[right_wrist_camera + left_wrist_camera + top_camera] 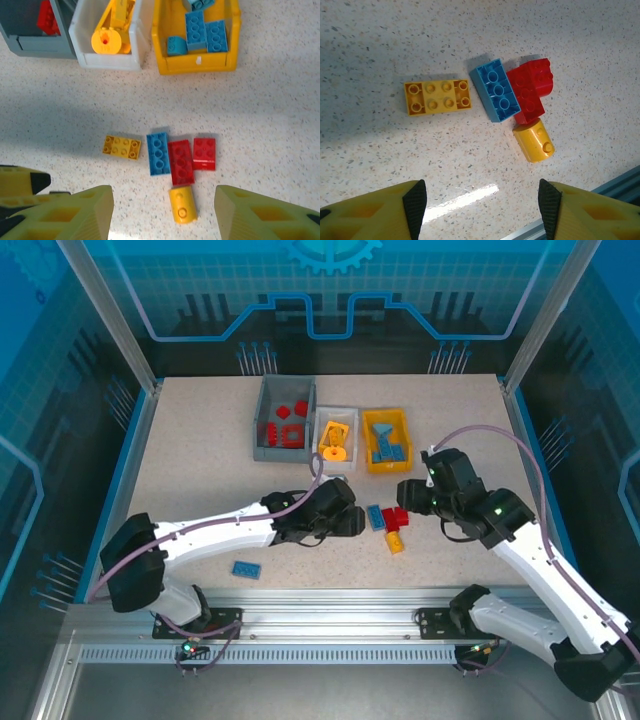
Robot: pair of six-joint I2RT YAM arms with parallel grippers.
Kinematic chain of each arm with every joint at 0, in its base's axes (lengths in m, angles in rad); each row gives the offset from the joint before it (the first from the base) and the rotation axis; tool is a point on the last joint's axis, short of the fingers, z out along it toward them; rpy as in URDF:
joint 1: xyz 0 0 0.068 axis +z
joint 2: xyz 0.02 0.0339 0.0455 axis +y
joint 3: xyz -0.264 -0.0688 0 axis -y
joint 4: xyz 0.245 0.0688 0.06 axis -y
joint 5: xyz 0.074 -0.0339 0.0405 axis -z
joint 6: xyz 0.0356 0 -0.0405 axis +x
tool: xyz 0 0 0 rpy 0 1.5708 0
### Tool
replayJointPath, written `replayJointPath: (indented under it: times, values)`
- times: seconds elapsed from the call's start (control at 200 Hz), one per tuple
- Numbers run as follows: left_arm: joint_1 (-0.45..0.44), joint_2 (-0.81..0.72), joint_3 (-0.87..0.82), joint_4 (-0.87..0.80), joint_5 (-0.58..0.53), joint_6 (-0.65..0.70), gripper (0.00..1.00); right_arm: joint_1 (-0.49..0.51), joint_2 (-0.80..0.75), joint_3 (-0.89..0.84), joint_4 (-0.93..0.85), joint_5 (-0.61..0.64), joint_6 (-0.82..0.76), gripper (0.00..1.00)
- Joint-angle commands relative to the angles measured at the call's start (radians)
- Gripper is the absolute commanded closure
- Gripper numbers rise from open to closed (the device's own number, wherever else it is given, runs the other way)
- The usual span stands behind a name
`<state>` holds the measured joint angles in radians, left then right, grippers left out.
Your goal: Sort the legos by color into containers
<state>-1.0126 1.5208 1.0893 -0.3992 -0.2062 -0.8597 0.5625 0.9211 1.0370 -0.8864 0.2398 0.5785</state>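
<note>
Nearest you, a lone blue brick (246,568) is lying on the desk (200,470) beside the left arm (215,535). Your left pincer (482,210) is standing well open with nothing between its pads. Only its fingertips (415,207) are showing, as the frame's lower edge is cutting off the rest.

Your right pincer (162,215) is also gaping and gripping nothing. A yellow cylinder (182,204) is sitting in line with its gap, touching neither finger, as the pincer is hanging well above it.

Just beyond, a second blue brick (158,153), a long red brick (181,162) and a square red brick (204,153) are lying pressed side by side. A flat yellow brick (121,146) is lying slightly apart on their left.

Farthest off, the grey bin (262,418) is holding red pieces, the white bin (322,432) yellow ones and the yellow bin (368,445) blue ones. In the right wrist view the frame is cropping the grey bin, so its contents are hard to make out.
</note>
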Motion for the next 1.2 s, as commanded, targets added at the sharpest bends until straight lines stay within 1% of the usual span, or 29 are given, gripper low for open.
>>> replayJointPath:
  times: [0.0,0.19,0.32,0.43,0.525,0.585,0.645,0.7,0.835,0.88,0.925,1.066,1.196]
  values:
    - [-0.016,0.039,0.050,-0.018,-0.015,-0.035,0.35,0.029,-0.013,-0.003,-0.088,-0.002,0.047,0.43]
    - [-0.024,0.091,0.075,-0.006,-0.002,-0.086,0.33,0.088,-0.011,0.002,-0.145,0.044,0.095,0.43]
    - [-0.032,0.147,0.110,0.000,0.026,-0.126,0.33,0.116,-0.023,0.015,-0.180,0.084,0.118,0.43]
    - [-0.042,0.212,0.144,0.010,0.067,-0.195,0.33,0.123,-0.045,0.030,-0.208,0.125,0.134,0.42]
    - [-0.057,0.274,0.163,0.066,0.113,-0.258,0.32,0.125,-0.068,0.038,-0.221,0.155,0.142,0.42]
    - [-0.064,0.317,0.212,0.047,0.121,-0.277,0.33,0.123,-0.081,0.044,-0.228,0.181,0.145,0.42]
    - [-0.067,0.355,0.279,0.013,0.115,-0.256,0.33,0.124,-0.100,0.045,-0.233,0.209,0.155,0.42]
    - [-0.067,0.382,0.337,-0.017,0.085,-0.220,0.34,0.124,-0.127,0.033,-0.223,0.230,0.158,0.42]
    - [-0.060,0.460,0.486,-0.124,-0.048,-0.095,0.35,0.125,-0.203,0.008,-0.194,0.272,0.173,0.42]
    - [-0.050,0.497,0.531,-0.151,-0.078,-0.055,0.35,0.124,-0.223,0.002,-0.184,0.281,0.173,0.41]
    - [-0.035,0.537,0.576,-0.161,-0.080,-0.015,0.35,0.125,-0.240,-0.002,-0.176,0.288,0.172,0.41]
    - [0.017,0.663,0.702,-0.157,-0.030,0.086,0.34,0.124,-0.245,0.001,-0.172,0.293,0.164,0.40]
    - [0.038,0.755,0.819,-0.186,-0.023,0.152,0.33,0.123,-0.241,-0.001,-0.174,0.289,0.166,0.40]
